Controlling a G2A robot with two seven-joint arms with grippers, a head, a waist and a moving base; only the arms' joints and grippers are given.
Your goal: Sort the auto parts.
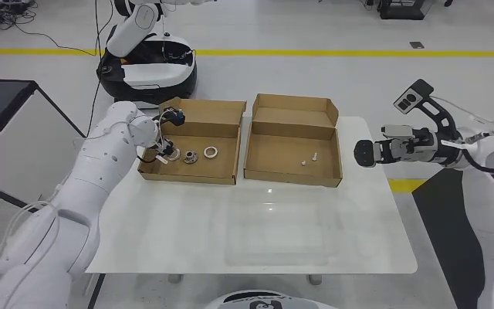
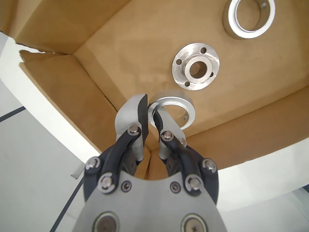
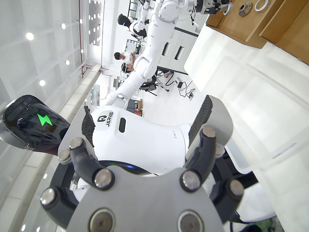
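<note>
The collar ring (image 2: 175, 95) is pinched by its wall in the left tool (image 2: 149, 107), one pad inside the bore and one outside. It sits low in the left box (image 2: 72, 85), which stands at the tabletop's far left corner. The ring is short and round with no real long axis, and its bore faces roughly up, slightly tipped. Best lowered flat and let go clear of the flanged hub (image 2: 195, 66). The right tool (image 1: 361, 152) hangs spread beyond the right edge.

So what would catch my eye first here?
The left gripper pinching a silver metal ring inside the left brown cardboard box, beside a flanged metal hub and a second silver ring. The right gripper hangs open by the white table's right edge.
</note>
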